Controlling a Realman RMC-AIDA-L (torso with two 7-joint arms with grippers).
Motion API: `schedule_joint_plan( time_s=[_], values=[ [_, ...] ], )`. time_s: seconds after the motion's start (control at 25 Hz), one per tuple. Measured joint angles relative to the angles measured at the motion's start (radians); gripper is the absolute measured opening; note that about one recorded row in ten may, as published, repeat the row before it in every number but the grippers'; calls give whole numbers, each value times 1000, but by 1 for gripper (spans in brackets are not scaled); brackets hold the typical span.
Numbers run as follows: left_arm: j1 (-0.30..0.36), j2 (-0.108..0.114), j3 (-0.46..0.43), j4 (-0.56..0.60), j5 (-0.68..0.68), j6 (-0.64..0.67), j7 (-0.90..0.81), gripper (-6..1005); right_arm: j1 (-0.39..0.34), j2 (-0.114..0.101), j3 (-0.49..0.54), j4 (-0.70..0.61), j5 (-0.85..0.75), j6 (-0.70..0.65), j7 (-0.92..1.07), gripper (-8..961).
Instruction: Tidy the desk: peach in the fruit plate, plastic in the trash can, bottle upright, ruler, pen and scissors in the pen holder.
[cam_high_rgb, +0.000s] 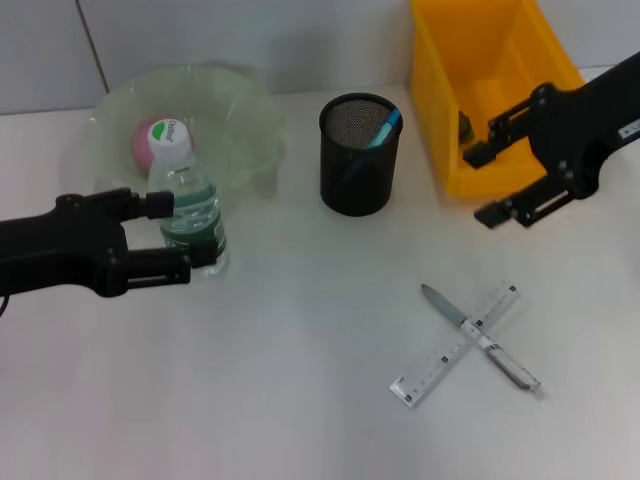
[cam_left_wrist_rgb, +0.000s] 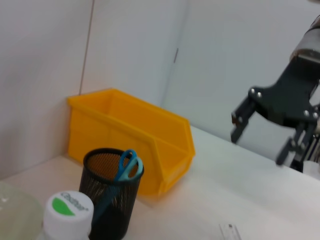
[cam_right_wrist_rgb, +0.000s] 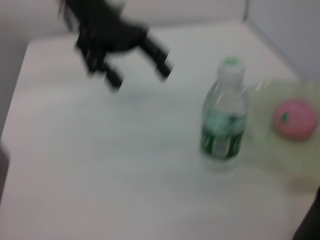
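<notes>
Bottle standing upright, ruler and pen lying loose on the desk (cam_high_rgb: 300, 400).

Left gripper (cam_high_rgb: 180, 237) is sitting spread beside the standing bottle (cam_high_rgb: 187, 205); right gripper (cam_high_rgb: 487, 184) is hanging unclenched at the trash can (cam_high_rgb: 480, 60); ruler (cam_high_rgb: 456, 345) is lying crossed with pen (cam_high_rgb: 480, 337).

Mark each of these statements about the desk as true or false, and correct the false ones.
1. The bottle stands upright. True.
2. The peach lies on the bare desk. False: it sits in the fruit plate.
3. The scissors are in the pen holder. True.
4. The ruler and pen lie side by side without touching. False: they cross each other on the desk.
5. The right gripper hangs open by the trash can. True.
6. The left gripper is far from the bottle. False: it is right at it.
</notes>
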Motion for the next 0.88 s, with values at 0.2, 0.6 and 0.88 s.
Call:
schedule_joint_plan(
  time_s=[0.2,0.6,0.88],
  values=[
    [-2,4,-14,-10,-40,1,0,848,66,29,-137,-14,-154,-10,0,713],
    [-24,5,-5,15,107,65,-41,847,80,143,-263,-118,-399,14,-68,710],
    [-29,4,-13,25,153,77,-76,846,68,162,-304,-130,-437,15,-97,708]
  ],
)
